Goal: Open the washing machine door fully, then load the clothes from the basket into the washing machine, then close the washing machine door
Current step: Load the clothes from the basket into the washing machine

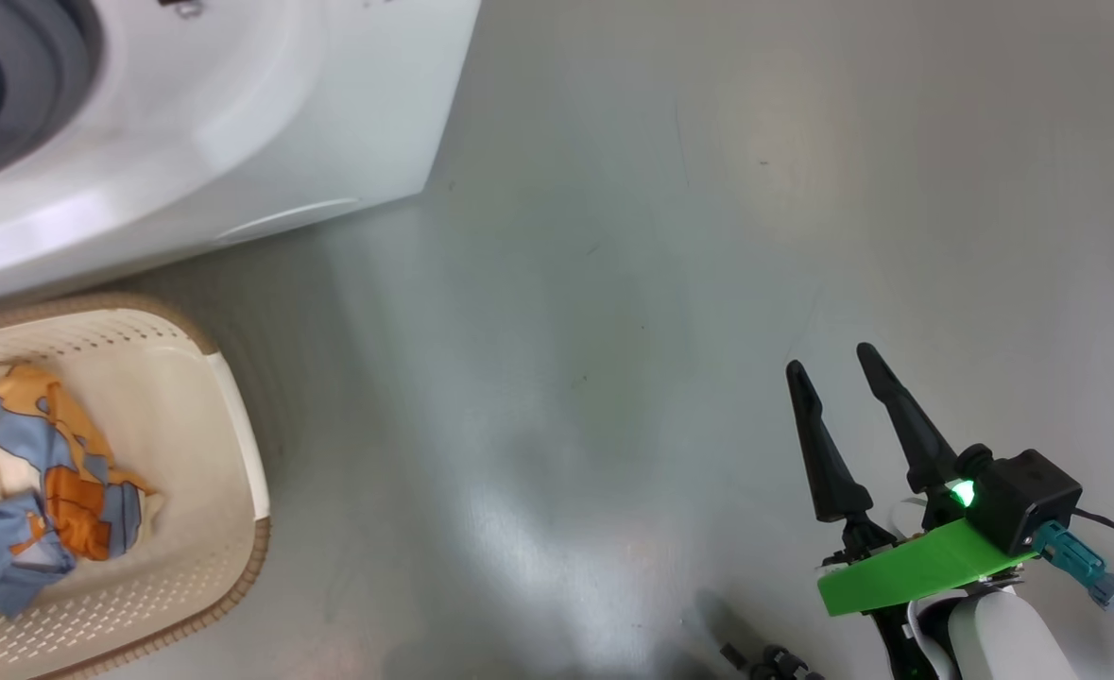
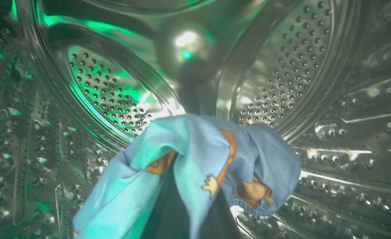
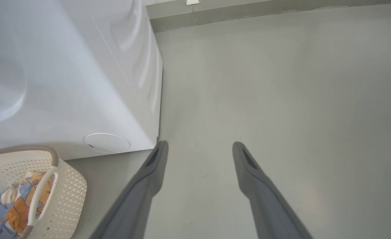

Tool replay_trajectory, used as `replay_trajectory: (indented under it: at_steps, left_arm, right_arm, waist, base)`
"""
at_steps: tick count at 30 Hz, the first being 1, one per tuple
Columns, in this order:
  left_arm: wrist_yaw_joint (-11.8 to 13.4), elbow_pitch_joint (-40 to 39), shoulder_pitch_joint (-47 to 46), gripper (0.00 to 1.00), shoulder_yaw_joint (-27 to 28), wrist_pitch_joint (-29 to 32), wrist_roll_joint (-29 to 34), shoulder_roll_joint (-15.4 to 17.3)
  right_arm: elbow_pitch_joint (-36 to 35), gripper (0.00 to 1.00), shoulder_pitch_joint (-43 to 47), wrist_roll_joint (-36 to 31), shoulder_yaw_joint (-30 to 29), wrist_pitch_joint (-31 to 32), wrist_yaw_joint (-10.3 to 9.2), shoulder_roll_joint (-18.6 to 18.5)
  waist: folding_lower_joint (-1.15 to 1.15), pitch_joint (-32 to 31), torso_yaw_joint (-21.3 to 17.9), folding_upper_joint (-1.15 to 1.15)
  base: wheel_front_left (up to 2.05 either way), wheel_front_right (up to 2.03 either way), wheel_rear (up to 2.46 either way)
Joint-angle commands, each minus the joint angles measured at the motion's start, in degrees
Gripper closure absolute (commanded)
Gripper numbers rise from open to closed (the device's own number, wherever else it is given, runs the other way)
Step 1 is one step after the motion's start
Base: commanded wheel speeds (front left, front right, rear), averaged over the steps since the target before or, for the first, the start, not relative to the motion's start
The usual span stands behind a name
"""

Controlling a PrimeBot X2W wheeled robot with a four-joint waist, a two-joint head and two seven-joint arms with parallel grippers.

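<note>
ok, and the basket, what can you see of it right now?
The basket is a small cream plastic tub with perforated walls, a brown woven-look rim and a pale arched handle. It stands upright on the grey floor, close in front of the washing machine, near its small round flap; whether they touch is unclear. Crumpled clothes in blue, orange and cream lie inside. The picture edges cut part of it off.
</note>
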Motion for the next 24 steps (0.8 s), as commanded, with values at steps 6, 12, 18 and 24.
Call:
replay_trajectory:
  at_steps: [6, 12, 18, 24]
  left_arm:
    - [0.81, -5.04, -3.14, 1.0, 0.58, -0.3, 2.18, 3.35]
    - [1.53, 3.08, -4.46, 1.0, -1.76, -0.3, 5.05, 4.98]
    - [2.45, 11.81, -6.62, 0.25, -3.06, -0.3, 5.9, 5.56]
    - [4.99, 19.54, -8.3, 0.0, -3.95, 0.69, 6.29, 4.8]
  right_arm:
    - [-1.41, 0.0, 1.87, 0.88, 1.65, -0.27, 0.09, -0.32]
    - [-1.04, 0.0, 2.01, 0.99, 2.11, -0.27, 0.09, -0.2]
    - [-0.38, 0.0, 2.33, 1.18, 2.0, -0.27, 0.09, -0.1]
    - [-0.04, 0.0, 2.2, 1.36, 1.84, -0.27, 0.09, -0.05]
  waist:
    - [0.0, 1.51, -0.66, 0.0]
    - [0.0, 1.43, -0.97, 0.0]
    - [0.0, 0.24, -0.67, 0.0]
    - [0.0, -1.49, 0.54, 0.0]
  base:
    - [0.0, 0.0, 0.0]
    - [0.0, 0.0, 0.0]
    - [0.0, 0.0, 0.0]
    - [0.0, 0.0, 0.0]
